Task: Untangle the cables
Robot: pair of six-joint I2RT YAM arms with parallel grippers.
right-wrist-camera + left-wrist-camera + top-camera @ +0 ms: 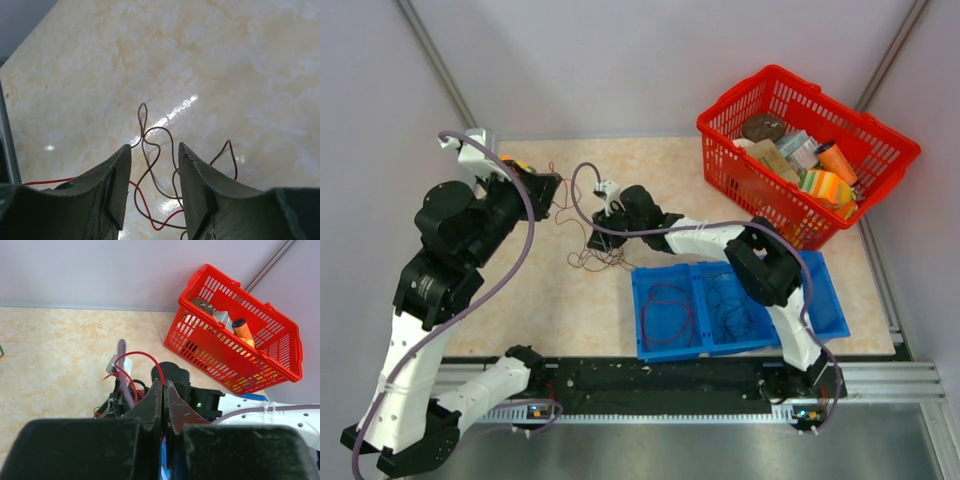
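A thin red wire [142, 355] is pinched by the left pincer [163, 389]. The right pincer [154, 151] is held parted above thin maroon cables [160, 128].

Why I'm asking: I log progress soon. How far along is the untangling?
Done: a maroon cable lies in the blue tray's left compartment, and a dark cable in its middle one. In hand: the left gripper is shut on a red cable; the right gripper is open over the tangle on the table. Left: that tangle is not yet separated.
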